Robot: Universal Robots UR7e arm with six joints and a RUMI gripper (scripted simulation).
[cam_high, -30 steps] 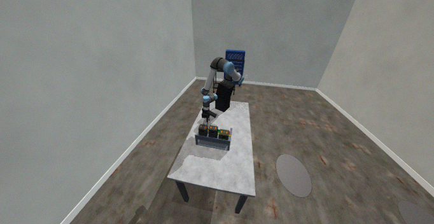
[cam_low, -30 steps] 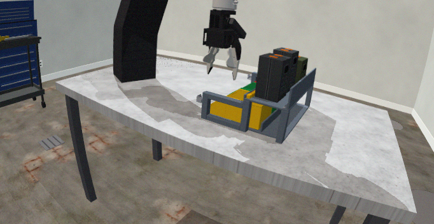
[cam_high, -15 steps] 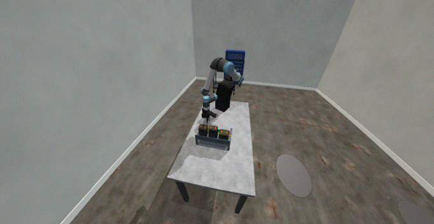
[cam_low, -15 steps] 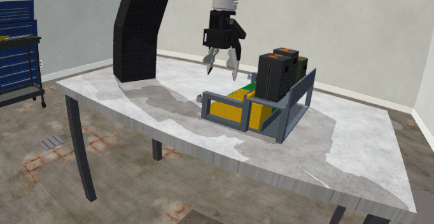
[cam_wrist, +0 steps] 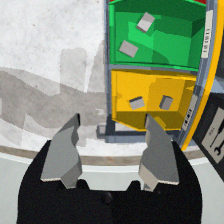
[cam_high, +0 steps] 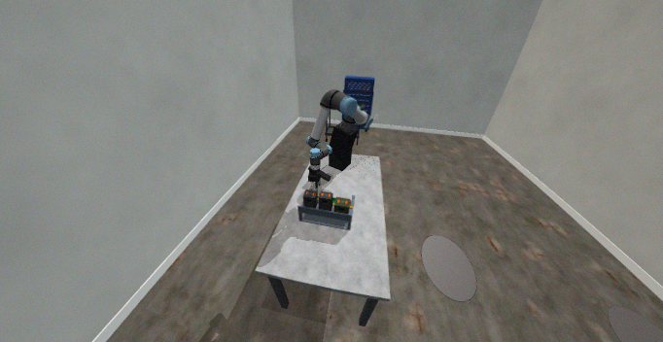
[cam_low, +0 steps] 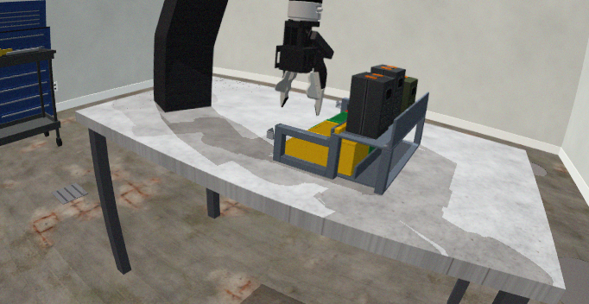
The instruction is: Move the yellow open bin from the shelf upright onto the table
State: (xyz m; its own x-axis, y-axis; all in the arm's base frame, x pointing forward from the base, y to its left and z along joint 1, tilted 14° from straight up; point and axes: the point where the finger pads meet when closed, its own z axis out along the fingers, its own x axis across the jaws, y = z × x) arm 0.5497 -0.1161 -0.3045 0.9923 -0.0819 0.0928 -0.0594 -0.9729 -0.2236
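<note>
The yellow open bin (cam_low: 311,148) (cam_wrist: 150,112) sits in the lower level of a grey shelf frame (cam_low: 332,155) (cam_high: 325,218) (cam_wrist: 107,75) on the table (cam_low: 475,197). Two small grey parts (cam_wrist: 137,103) lie in it. A green bin (cam_low: 341,117) (cam_wrist: 160,45) with grey parts sits right behind it in the same frame. My gripper (cam_low: 300,104) (cam_wrist: 112,114) (cam_high: 318,187) is open and empty. It hangs above the table just off the shelf's near end, a little above the yellow bin's outer edge, touching nothing.
Two black cases (cam_low: 372,102) (cam_high: 318,200) and a dark green one (cam_low: 410,88) stand on the shelf's upper level beside the bins. The arm's black pedestal (cam_low: 186,46) stands at the table's far end. A blue tool cabinet (cam_low: 22,20) (cam_high: 360,90) and a cart (cam_low: 26,54) stand off the table.
</note>
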